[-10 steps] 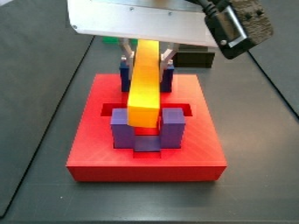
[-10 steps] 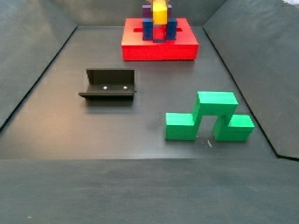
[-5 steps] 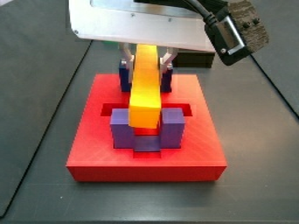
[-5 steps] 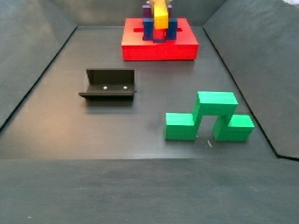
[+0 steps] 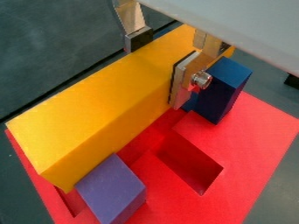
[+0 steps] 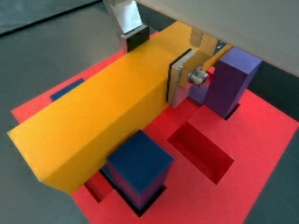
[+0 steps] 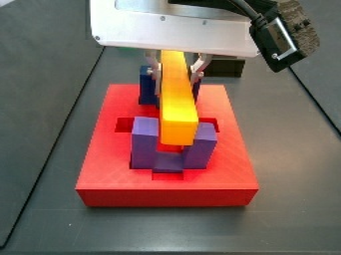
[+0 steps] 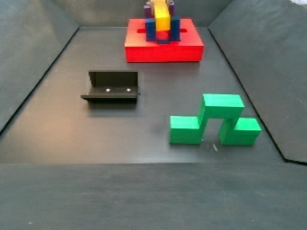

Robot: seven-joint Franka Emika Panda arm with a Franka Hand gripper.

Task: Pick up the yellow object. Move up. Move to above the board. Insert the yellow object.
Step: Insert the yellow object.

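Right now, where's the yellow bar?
The yellow bar is over the red board at the far end of the floor, clamped between the gripper fingers, running lengthwise along the posts; seating depth unclear.

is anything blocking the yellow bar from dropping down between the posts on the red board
The right near post does. The gripper holds the yellow object lengthwise over the board, skewed to the right of the gap between the near posts. The slot below it in a wrist view looks bare red.
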